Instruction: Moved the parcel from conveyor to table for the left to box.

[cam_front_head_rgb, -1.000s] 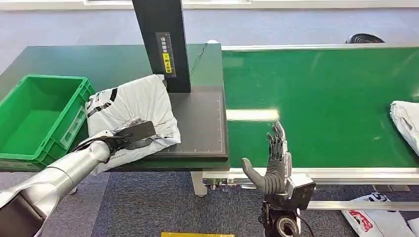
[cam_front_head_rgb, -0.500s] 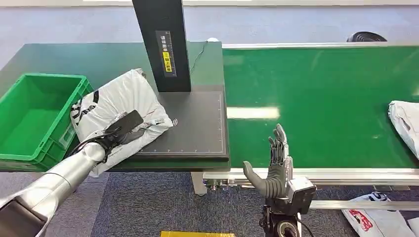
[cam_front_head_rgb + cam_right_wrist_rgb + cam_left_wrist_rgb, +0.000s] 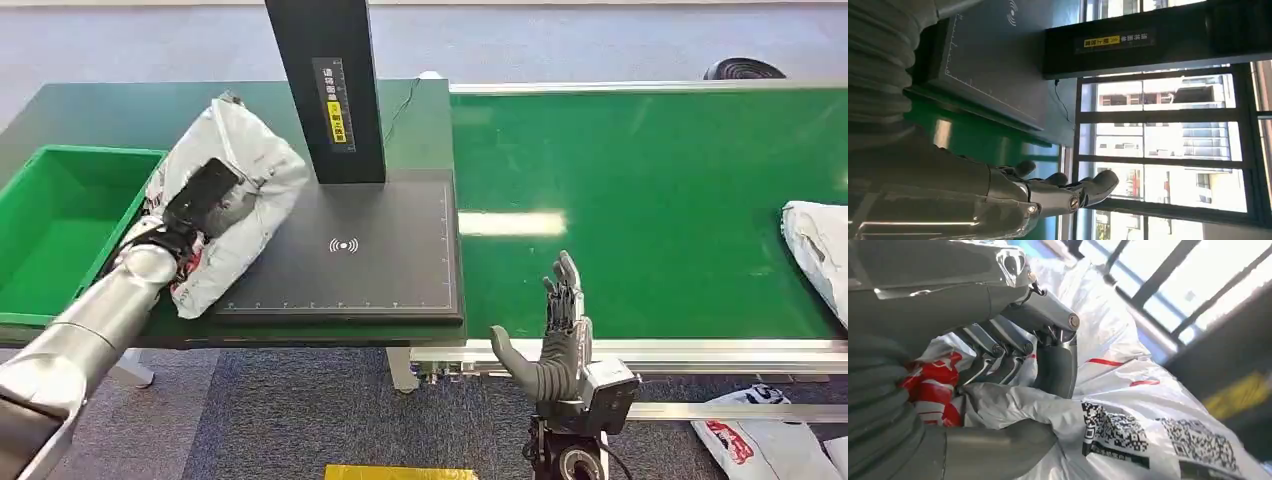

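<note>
I count one white parcel (image 3: pixel 232 190) in my grip, a second parcel (image 3: pixel 818 250) far along the green conveyor (image 3: pixel 650 180), and one green crate (image 3: pixel 55 225). The dark green tabletop (image 3: pixel 120 115) stands on grey carpet. My left robot hand (image 3: pixel 200 200) clutches the parcel, raised between crate and scanner pad (image 3: pixel 360 250). My right robot hand (image 3: pixel 555 335) hovers empty, fingers spread.

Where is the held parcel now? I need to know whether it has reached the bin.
Head view: the parcel is in the left hand, tilted beside the green bin, left of the black post.
</note>
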Robot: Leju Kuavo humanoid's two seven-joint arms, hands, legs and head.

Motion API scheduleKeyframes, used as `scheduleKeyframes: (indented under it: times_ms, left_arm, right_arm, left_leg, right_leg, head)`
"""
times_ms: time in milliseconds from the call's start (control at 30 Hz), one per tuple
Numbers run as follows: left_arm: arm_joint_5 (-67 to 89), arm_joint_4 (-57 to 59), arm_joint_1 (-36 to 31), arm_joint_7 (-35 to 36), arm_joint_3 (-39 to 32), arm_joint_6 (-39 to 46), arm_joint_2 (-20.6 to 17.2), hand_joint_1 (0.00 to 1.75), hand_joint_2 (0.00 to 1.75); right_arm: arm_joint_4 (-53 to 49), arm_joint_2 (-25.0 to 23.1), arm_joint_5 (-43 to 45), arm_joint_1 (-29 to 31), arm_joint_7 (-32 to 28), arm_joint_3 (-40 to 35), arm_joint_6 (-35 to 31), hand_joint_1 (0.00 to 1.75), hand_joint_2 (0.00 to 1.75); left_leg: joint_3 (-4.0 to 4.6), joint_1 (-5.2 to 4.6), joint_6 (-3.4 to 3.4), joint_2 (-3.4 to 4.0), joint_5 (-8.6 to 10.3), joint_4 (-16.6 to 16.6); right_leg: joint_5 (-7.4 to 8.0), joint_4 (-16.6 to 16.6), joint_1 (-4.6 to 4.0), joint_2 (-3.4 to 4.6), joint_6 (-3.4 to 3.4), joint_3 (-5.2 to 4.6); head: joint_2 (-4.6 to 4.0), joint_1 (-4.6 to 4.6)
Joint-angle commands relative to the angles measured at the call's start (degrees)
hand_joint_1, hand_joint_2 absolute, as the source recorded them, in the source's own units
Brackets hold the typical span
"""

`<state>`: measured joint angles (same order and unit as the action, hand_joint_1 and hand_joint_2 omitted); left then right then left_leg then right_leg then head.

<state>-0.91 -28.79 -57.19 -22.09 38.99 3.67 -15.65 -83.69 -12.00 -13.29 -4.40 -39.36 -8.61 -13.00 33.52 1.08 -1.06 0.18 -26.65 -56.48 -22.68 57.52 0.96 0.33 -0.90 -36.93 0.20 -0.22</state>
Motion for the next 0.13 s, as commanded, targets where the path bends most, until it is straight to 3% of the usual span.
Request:
scheduleKeyframes:
  times_ms: [33, 133]
  left_arm:
    - [8.14, -6.11, -5.86, 4.65, -12.74, -0.97, 0.12, 1.75, 1.75]
    - [10.46, -8.04, -7.47, 6.02, -14.72, -0.52, 0.87, 1.75, 1.75]
  right_arm:
    - [-0.76, -0.26, -0.48, -0.6, 0.32, 0.86, -0.3, 0.0, 1.75]
    - [-0.39, -0.08, -0.55, -0.73, 0.26, 0.52, -0.34, 0.0, 1.75]
  left_leg:
    - [0.25, 0.03, 0.06, -0.13, 0.01, -0.11]
    - [0.05, 0.06, 0.05, -0.23, 0.02, -0.16]
  right_leg:
    - [-0.01, 0.06, -0.05, -0.16, 0.11, -0.18]
    - [0.0, 0.04, -0.08, -0.2, 0.07, -0.28]
  head:
    - [0.0, -0.02]
    - [0.0, 0.0]
